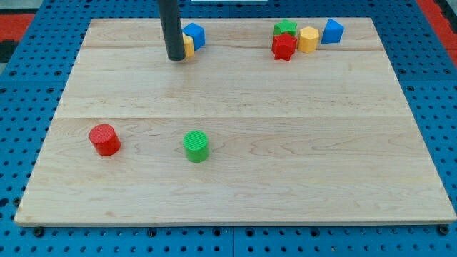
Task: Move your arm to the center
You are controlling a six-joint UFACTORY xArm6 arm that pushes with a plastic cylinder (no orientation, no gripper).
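Note:
My tip (176, 58) rests on the wooden board (235, 178) near the view's top, left of centre. It stands just left of a yellow block (188, 46), mostly hidden by the rod, and a blue block (194, 34) behind it. A red cylinder (105, 139) lies at the lower left and a green cylinder (196, 145) lies to its right. At the top right a green star (285, 28), a red star (283, 46), a yellow hexagon (308, 39) and a blue block (332, 31) cluster together.
The board lies on a blue pegboard table (28, 86). A red area (14, 25) shows at the view's top corners.

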